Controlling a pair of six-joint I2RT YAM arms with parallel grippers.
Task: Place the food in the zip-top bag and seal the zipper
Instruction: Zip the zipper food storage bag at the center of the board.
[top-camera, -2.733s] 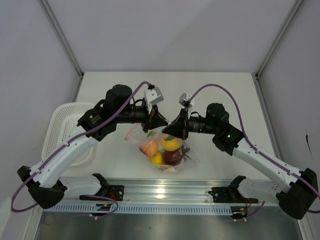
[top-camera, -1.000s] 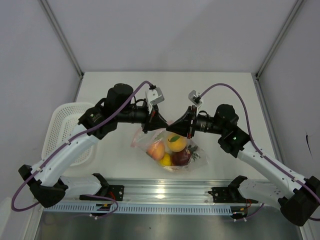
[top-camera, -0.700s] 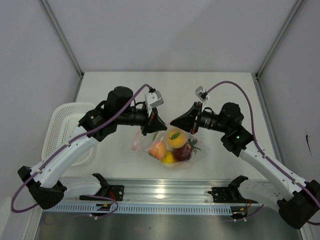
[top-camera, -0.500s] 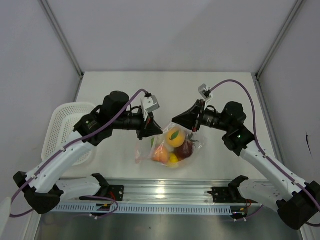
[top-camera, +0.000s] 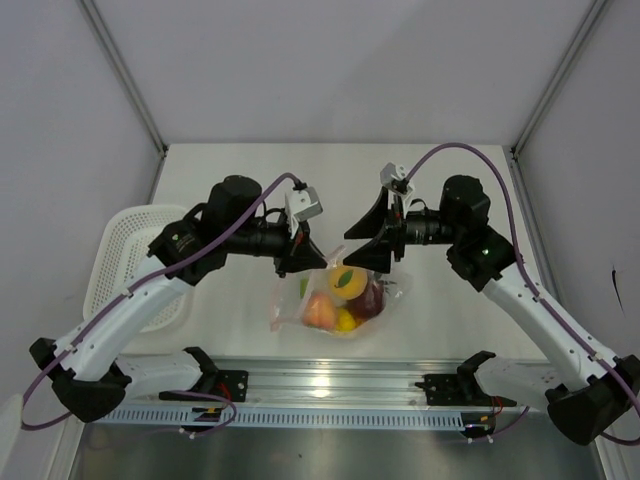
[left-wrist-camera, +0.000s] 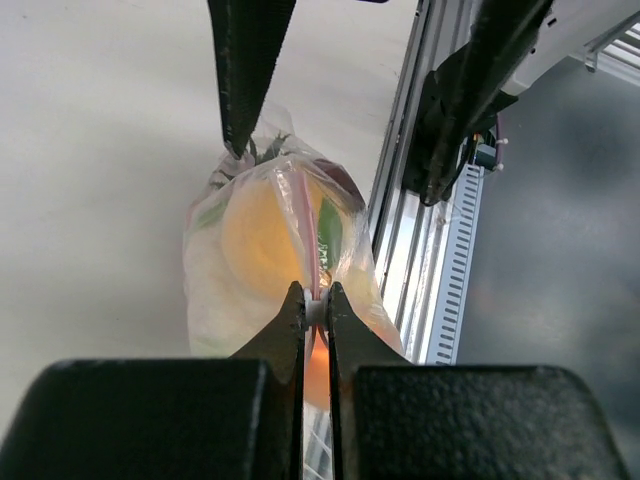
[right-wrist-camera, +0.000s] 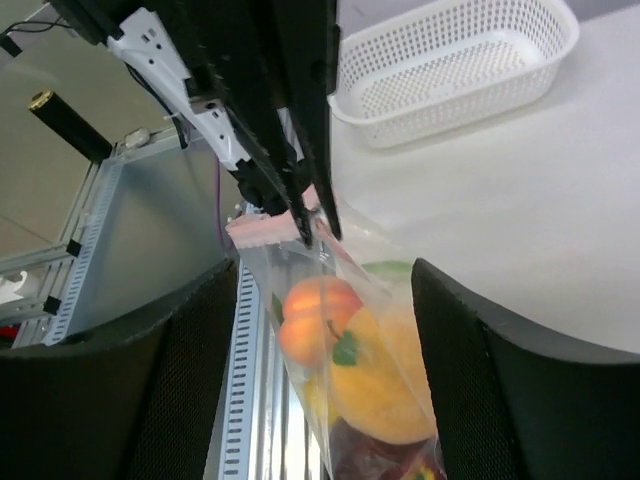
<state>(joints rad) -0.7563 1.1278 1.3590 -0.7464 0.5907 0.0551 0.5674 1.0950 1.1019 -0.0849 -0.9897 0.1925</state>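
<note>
Tabletop (top-camera: 340, 175) open toward 12 o'clock, basket (top-camera: 120, 260) at 9; zip-top bag (top-camera: 335, 300) of food (right-wrist-camera: 375, 375) near the 6 o'clock edge; left fingers (left-wrist-camera: 290, 320) clenched on zipper (left-wrist-camera: 303, 215); right fingers (right-wrist-camera: 190, 390) released, nearly level from 3 o'clock.

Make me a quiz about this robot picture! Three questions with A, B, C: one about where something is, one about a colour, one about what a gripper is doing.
1. Where is the white basket?
A) on the robot's left
B) on the robot's right
C) hanging from a gripper

2. What colour is the zipper on the clear bag?
A) blue
B) pinkish-red
C) black

3. What is the left gripper doing?
A) wide open
B) shut on the basket
C) shut on the zipper

Answers: A, the top view shows the basket by the left arm. B, both wrist views show a pinkish-red strip. C, the left wrist view shows the fingers pinching that strip.
</note>
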